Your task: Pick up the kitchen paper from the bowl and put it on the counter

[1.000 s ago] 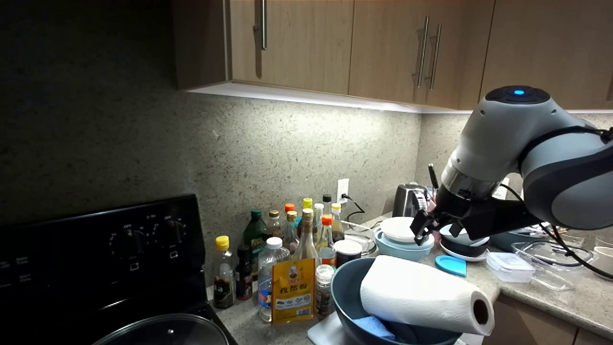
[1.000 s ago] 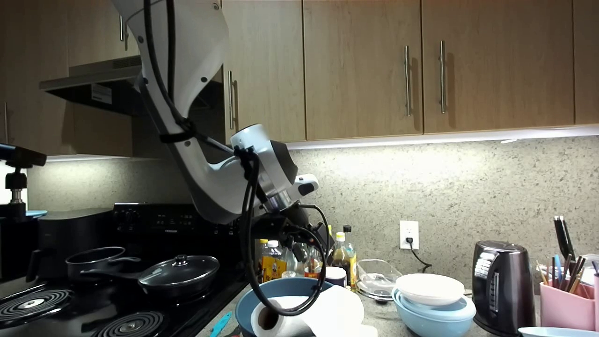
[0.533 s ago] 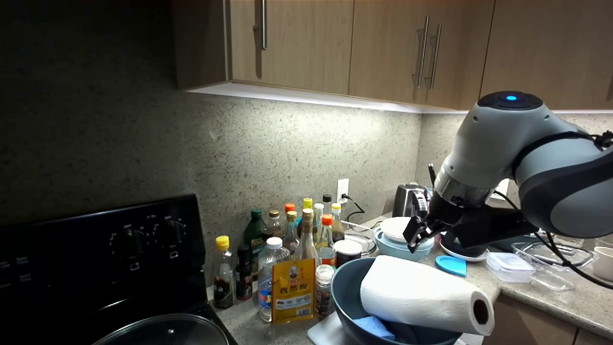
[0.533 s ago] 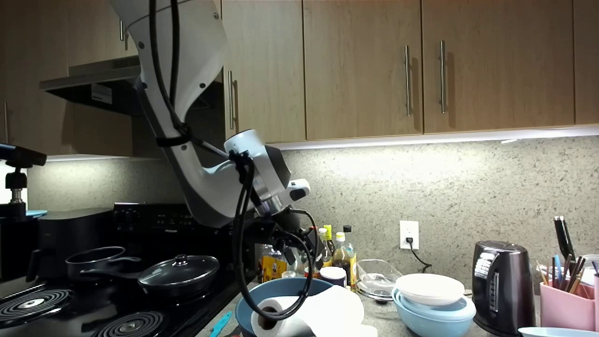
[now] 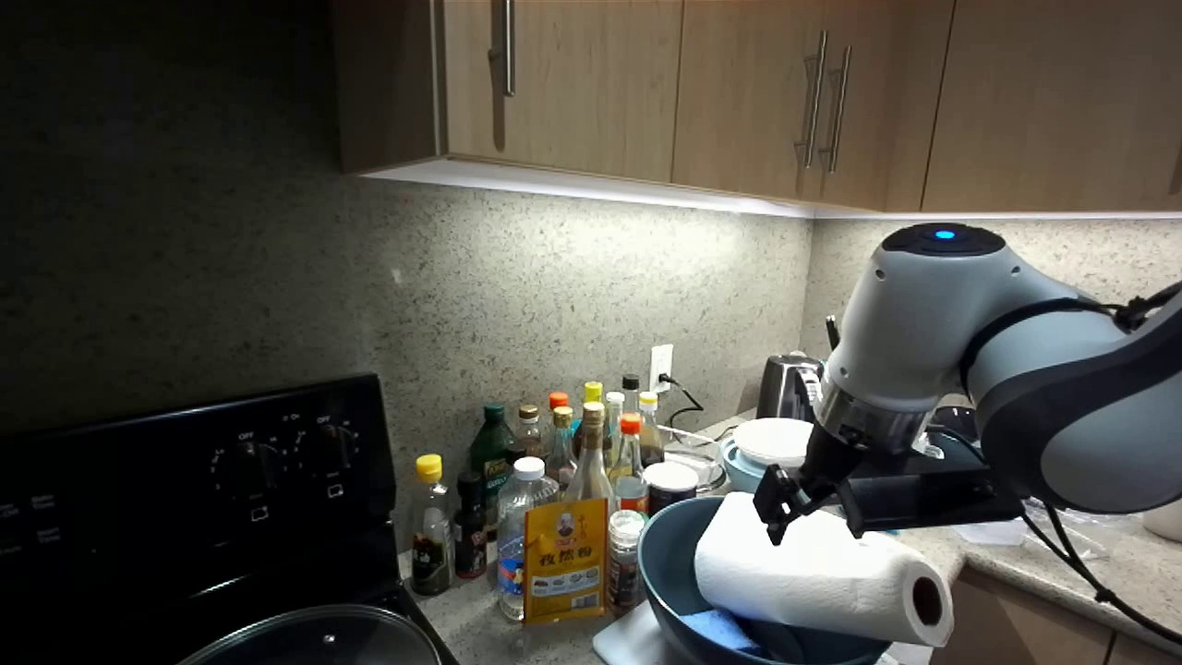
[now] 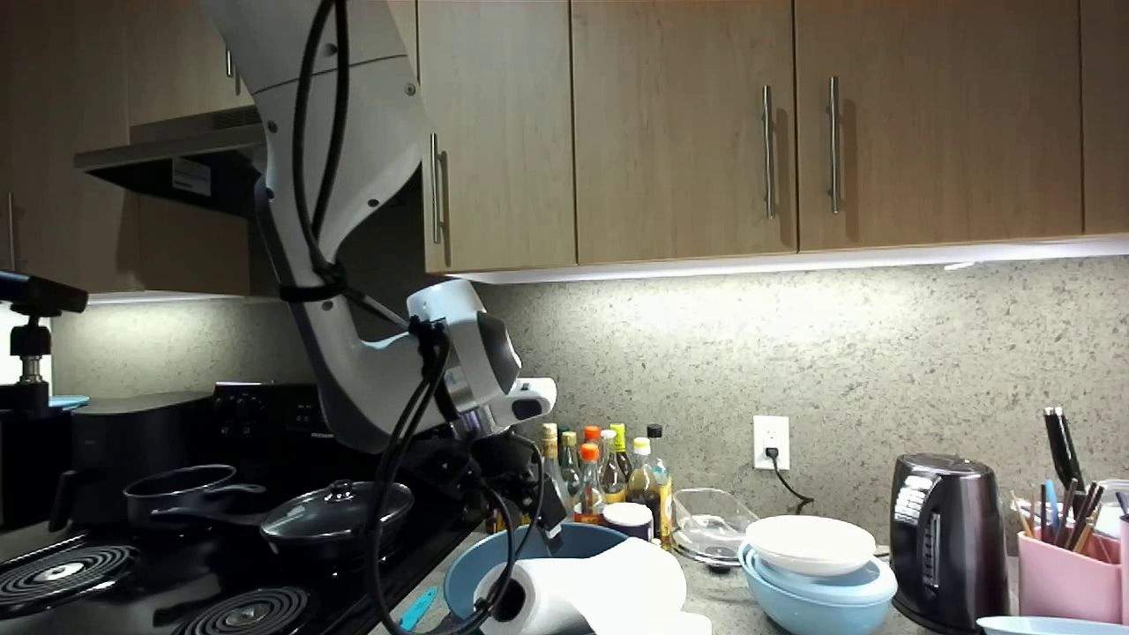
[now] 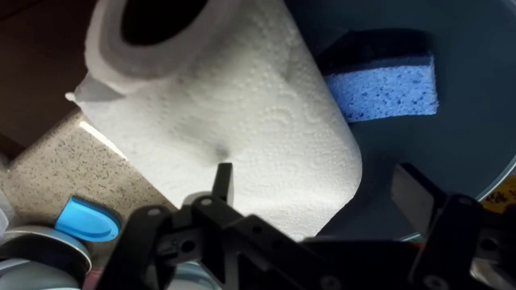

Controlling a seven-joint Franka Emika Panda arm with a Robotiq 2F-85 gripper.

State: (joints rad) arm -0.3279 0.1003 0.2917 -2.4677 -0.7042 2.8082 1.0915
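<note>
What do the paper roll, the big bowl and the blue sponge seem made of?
Paper roll: matte paper, by its embossed pattern. Big bowl: smooth, its rim catching light; perhaps plastic or glazed ceramic, I can't tell which. Blue sponge: matte, probably cellulose or foam, given its speckled, porous face.

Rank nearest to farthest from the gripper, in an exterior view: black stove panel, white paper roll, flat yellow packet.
1. White paper roll, beneath the gripper
2. Flat yellow packet, left of the roll
3. Black stove panel, farther left

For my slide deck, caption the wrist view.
Jaws open and empty, white kitchen paper beside a blue sponge in the dark bowl.
</note>
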